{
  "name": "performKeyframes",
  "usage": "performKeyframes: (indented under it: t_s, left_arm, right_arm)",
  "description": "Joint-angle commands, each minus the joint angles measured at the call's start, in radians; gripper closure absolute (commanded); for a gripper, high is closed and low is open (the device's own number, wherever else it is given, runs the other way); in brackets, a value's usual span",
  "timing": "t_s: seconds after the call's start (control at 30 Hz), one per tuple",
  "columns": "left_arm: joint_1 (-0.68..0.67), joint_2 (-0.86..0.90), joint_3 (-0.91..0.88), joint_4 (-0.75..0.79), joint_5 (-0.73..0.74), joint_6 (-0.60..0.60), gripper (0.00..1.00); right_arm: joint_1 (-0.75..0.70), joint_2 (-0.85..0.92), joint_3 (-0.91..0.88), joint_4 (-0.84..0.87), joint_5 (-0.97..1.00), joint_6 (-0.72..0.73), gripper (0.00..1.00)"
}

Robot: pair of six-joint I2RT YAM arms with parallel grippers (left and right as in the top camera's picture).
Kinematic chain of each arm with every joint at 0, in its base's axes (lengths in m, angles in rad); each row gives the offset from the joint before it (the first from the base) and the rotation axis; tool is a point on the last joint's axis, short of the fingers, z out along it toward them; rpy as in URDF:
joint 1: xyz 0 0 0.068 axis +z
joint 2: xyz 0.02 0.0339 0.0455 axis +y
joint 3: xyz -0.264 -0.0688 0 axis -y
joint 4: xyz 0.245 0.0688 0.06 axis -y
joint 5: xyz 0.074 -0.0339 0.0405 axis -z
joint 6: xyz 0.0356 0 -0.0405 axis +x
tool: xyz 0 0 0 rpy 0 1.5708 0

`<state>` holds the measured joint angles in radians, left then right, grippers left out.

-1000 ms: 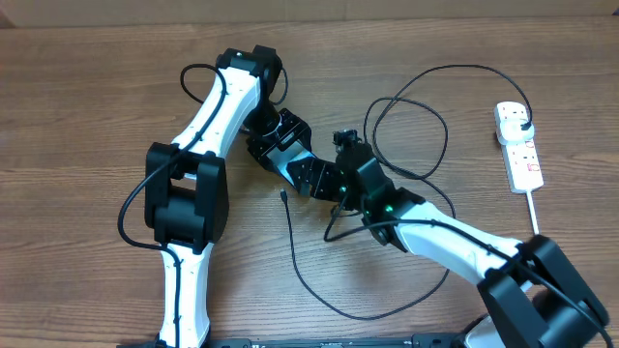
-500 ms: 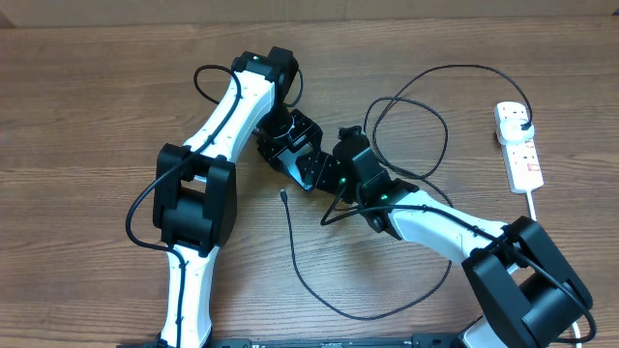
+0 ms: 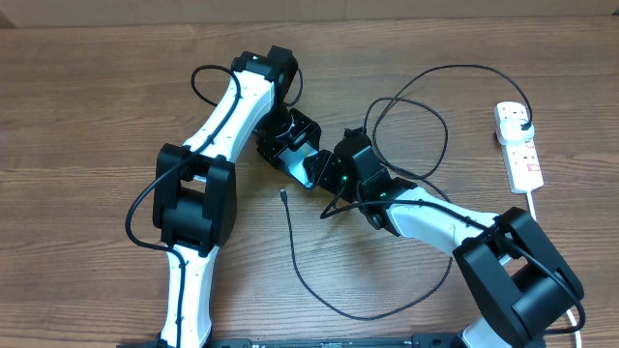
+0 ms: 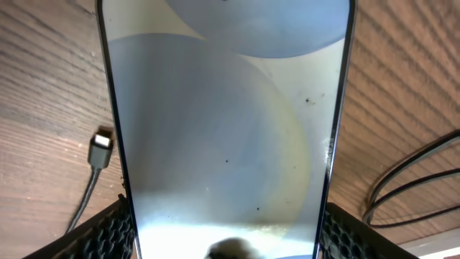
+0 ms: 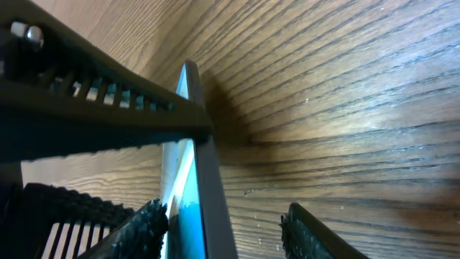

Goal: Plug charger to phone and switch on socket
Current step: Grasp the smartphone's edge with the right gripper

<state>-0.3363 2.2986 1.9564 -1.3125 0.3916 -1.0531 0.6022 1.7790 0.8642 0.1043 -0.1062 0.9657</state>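
Observation:
The phone [image 4: 223, 122], its pale lit screen filling the left wrist view, is held across its width by my left gripper [image 4: 226, 236], shut on its two long edges. From overhead, that gripper [image 3: 295, 153] meets my right gripper [image 3: 325, 174] at mid-table, with the phone [image 3: 308, 167] between them. In the right wrist view the phone [image 5: 198, 194] is edge-on inside my right gripper [image 5: 230, 230]. One finger [image 5: 144, 226] is at the screen side and the other [image 5: 316, 230] stands off its back. The charger cable [image 3: 426, 72] loops across the table. Its connector [image 3: 281, 196] lies loose, and its plug [image 3: 518, 118] is in the socket [image 3: 522, 155].
The socket's white cord [image 3: 533, 208] runs down along the right edge. The charger cable [image 3: 319, 290] sweeps under the right arm toward the front. More cable loops [image 4: 410, 180] lie just right of the phone. The connector [image 4: 100, 151] rests on the wood left of it.
My right gripper has moved down to straddle the phone, and its jaws have narrowed. The left arm shifted slightly right early on, then held still with the phone.

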Motion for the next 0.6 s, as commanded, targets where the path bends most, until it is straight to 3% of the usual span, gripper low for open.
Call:
performKeyframes:
  t_s: [0.0,0.27,0.57]
  left_arm:
    - [-0.008,-0.010,0.005,0.009,-0.011,-0.034,0.95]
    - [-0.032,-0.010,0.005,0.027,-0.066,-0.060,0.96]
    - [-0.038,-0.010,0.005,0.043,-0.080,-0.058,0.96]
  right_arm:
    - [-0.002,0.004,0.028,0.006,-0.019,0.034,0.49]
    - [-0.002,0.004,0.029,0.018,-0.052,0.060,0.61]
    - [-0.028,0.004,0.029,0.053,-0.153,0.064,0.65]
